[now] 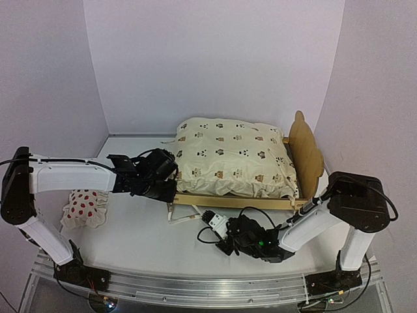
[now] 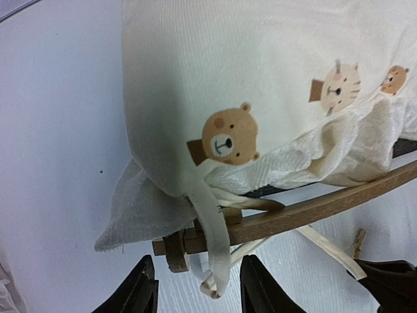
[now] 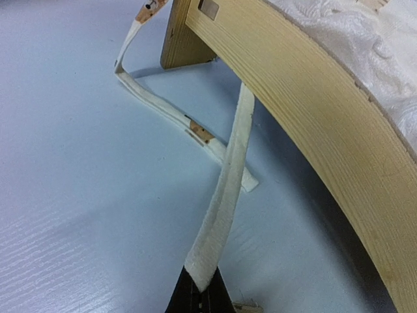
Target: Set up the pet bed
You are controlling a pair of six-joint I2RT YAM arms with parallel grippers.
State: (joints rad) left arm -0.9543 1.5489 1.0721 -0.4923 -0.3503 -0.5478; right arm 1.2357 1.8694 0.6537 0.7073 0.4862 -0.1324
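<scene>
The pet bed stands at the middle right, its plywood side rail facing me. A cream cushion printed with bear faces lies on it. My left gripper is at the bed's near left corner. In the left wrist view it is open, and a cream tie strap hangs over the rail between its fingers, untouched. My right gripper sits low on the table in front of the rail. It is shut on the end of a white tie strap that runs up under the rail.
A small white pillow with red spots lies on the table at the left, under my left arm. Another loose strap trails on the table by a bed leg. White walls close in the back and both sides.
</scene>
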